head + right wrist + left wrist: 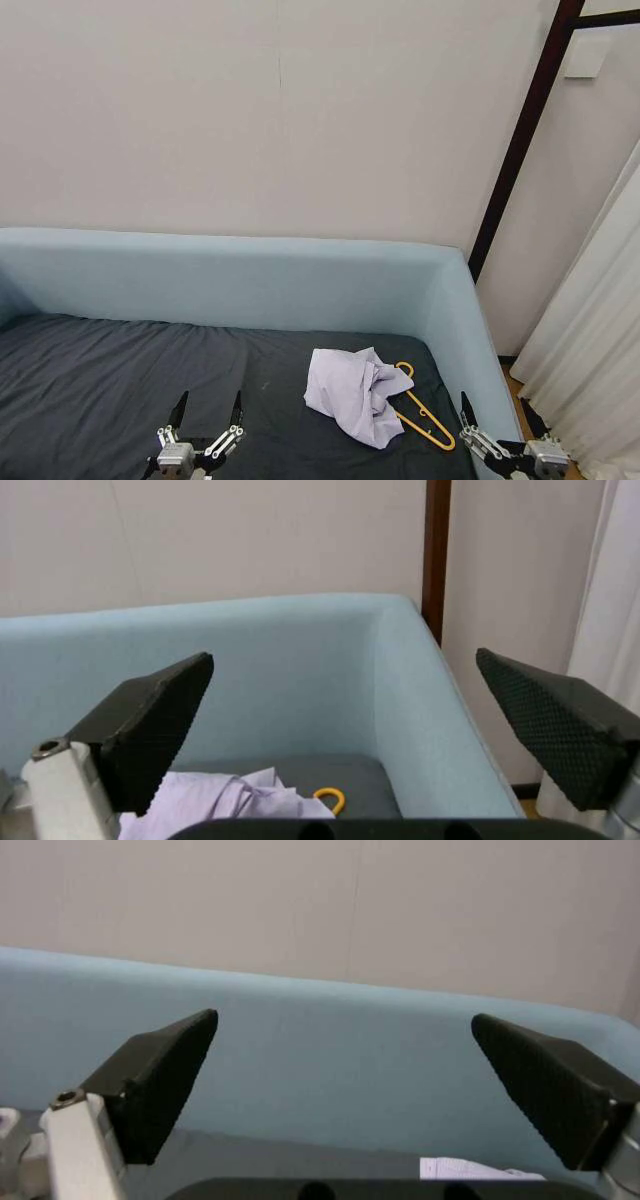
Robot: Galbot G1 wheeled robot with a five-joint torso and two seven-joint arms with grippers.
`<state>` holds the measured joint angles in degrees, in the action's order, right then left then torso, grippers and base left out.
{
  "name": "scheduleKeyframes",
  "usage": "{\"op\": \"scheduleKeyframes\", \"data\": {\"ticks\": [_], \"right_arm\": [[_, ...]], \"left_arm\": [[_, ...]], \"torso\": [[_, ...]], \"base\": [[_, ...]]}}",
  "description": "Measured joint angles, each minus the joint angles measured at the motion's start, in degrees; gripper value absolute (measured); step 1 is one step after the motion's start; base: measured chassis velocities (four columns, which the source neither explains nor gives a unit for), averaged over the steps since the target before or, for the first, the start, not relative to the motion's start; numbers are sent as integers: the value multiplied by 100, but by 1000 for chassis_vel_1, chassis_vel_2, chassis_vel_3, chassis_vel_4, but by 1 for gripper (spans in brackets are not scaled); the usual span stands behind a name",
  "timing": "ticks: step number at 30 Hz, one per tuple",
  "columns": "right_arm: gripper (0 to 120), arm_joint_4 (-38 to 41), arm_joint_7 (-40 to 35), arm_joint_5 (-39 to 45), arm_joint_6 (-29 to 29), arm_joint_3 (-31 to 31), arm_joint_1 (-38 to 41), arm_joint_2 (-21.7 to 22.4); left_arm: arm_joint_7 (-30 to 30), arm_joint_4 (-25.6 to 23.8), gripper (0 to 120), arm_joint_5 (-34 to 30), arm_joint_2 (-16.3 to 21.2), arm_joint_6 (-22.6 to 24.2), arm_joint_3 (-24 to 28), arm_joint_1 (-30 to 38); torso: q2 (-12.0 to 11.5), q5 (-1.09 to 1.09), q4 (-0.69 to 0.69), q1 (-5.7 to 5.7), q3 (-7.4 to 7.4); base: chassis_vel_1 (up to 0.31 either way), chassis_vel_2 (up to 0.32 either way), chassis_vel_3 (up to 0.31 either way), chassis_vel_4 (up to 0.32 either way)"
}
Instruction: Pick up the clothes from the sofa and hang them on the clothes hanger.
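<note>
Carefully, with left gripper [210, 402] and right gripper [497, 415] both spread wide, I'd lower the right one onto the lilac garment [350, 393] heaped over the orange hanger [428, 422] at the right end of the sofa [250, 282], pinching cloth alone.

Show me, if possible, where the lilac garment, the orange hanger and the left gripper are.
lilac garment [348, 392]: head view, middle of the crumpled cloth.
orange hanger [446, 441]: head view, its lower end, bare of cloth.
left gripper [210, 397]: head view, midway between its open fingertips.
</note>
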<state>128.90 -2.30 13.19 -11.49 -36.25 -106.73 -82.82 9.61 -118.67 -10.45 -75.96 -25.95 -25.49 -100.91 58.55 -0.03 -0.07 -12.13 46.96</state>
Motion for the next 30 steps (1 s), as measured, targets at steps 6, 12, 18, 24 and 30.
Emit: {"op": "scheduleKeyframes", "data": {"ticks": [6,12,18,24,30], "right_arm": [[100,-2,-28,1,27,21,-4,0],[100,-48,-148,219,225,95,37,155],[100,-311,-314,1210,926,322,523,838],[100,-742,-420,2103,1559,454,1314,1784],[100,-1174,-536,2895,2103,615,1999,2708]], "left_arm": [[25,10,100,7,-27,0,6,2],[26,12,100,48,-43,-18,27,-72],[25,101,100,95,-12,-29,93,-160],[16,190,100,149,23,-29,220,-176],[27,322,100,174,121,-21,338,-90]], "torso": [[0,0,0,0,0],[0,0,0,0,0],[0,2,0,0,0],[-1,2,1,0,0],[-1,1,-3,0,0]], "base": [[0,0,0,0],[0,0,0,0],[0,0,0,0],[0,0,0,0],[0,0,0,0]]}}
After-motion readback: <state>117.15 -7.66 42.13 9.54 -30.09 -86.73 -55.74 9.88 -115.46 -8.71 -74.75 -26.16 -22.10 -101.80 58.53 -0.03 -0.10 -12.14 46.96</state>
